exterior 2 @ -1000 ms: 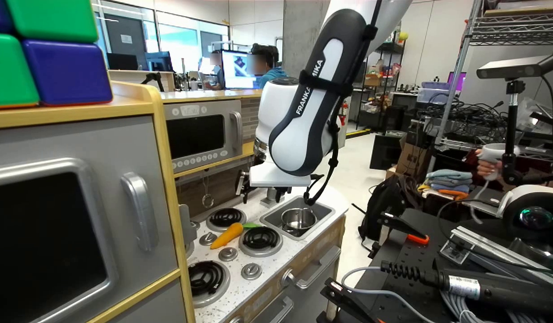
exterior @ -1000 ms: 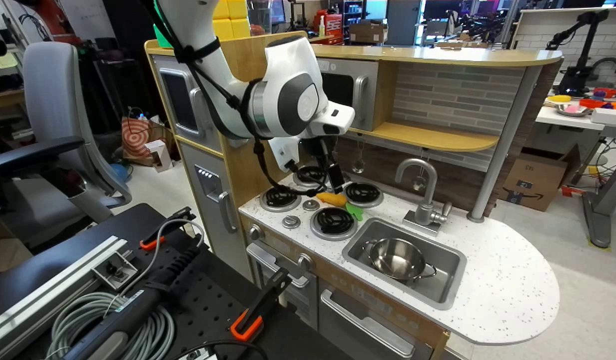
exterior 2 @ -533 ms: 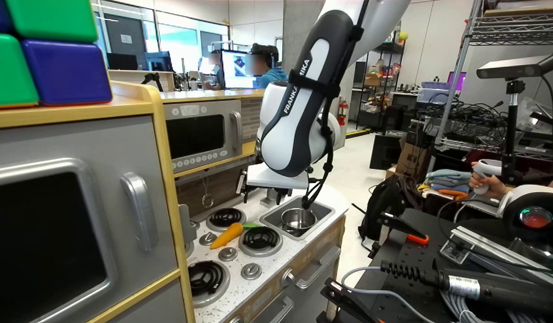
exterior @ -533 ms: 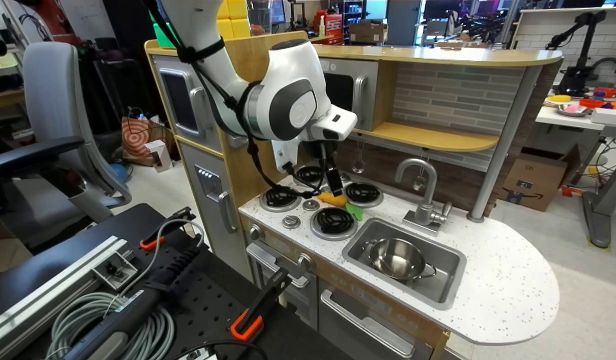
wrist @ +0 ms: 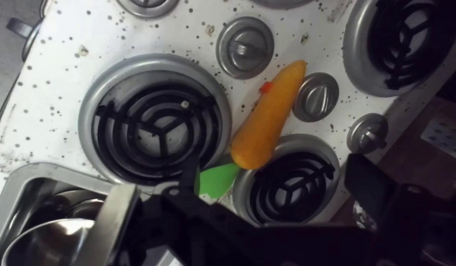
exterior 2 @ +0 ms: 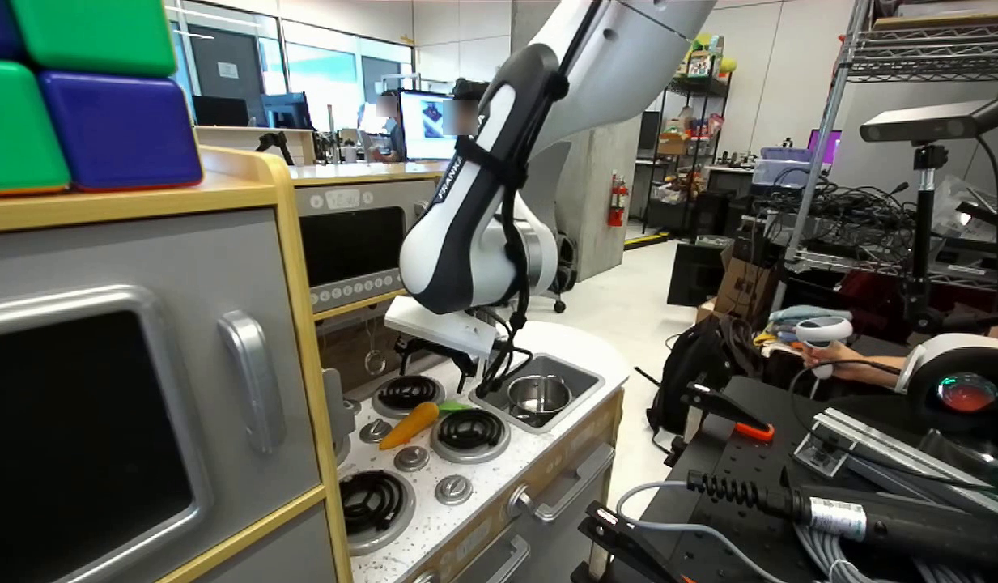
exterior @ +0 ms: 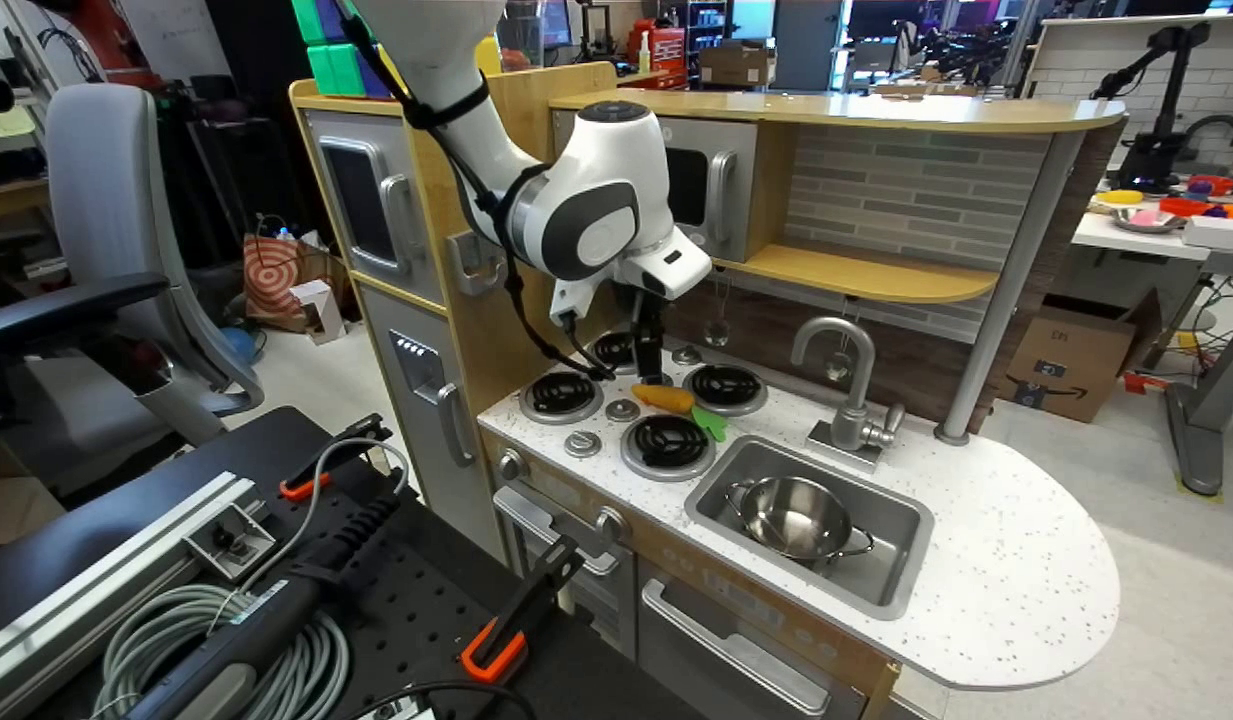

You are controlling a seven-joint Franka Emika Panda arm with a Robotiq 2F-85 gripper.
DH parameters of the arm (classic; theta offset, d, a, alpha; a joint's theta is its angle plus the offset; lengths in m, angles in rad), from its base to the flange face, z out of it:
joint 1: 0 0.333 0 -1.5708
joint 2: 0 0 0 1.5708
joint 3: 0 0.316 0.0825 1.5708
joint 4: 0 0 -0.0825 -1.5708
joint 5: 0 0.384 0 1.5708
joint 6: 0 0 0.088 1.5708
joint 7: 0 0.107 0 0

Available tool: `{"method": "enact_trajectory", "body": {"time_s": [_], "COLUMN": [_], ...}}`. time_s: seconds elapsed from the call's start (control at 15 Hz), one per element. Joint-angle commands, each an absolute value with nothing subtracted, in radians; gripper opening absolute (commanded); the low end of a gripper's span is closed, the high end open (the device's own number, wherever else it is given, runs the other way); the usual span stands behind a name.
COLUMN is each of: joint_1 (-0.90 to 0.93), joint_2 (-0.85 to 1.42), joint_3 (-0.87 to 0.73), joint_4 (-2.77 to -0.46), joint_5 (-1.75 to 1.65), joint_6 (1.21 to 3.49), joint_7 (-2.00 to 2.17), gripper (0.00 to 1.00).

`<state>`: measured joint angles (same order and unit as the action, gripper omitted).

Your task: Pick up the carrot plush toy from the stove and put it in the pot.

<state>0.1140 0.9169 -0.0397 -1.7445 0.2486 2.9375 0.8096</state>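
The Robotiq gripper (wrist: 274,166) hangs above the stove (wrist: 54,111), jaws spread wide, holding nothing. Below, lying on the stove, is the carrot plush toy (wrist: 268,118): in the wrist view its orange body lies just ahead of the gap between the 2 fingers, tip pointing away, green leafy end partly behind the finger at that view's left. The long axis runs steeply across the line joining the fingertips, so I judge little turning is needed. The pot (exterior: 796,515) sits farther off, in the sink (exterior: 884,572).
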Motion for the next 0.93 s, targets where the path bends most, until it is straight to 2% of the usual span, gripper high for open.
{"method": "enact_trajectory", "body": {"time_s": [0.0,0.27,0.67,0.73,0.87], "joint_1": [0.169,0.167,0.174,0.174,0.170], "joint_2": [1.057,1.150,1.254,1.269,1.294], "joint_3": [-0.117,-0.128,-0.131,-0.132,-0.130], "joint_4": [-1.525,-1.377,-1.238,-1.220,-1.188], "joint_5": [0.276,0.253,0.238,0.236,0.232], "joint_6": [2.781,2.652,2.640,2.634,2.617], "joint_7": [0.914,1.018,1.128,1.143,1.165], "gripper": [1.00,1.00,0.98,0.74,0.69]}}
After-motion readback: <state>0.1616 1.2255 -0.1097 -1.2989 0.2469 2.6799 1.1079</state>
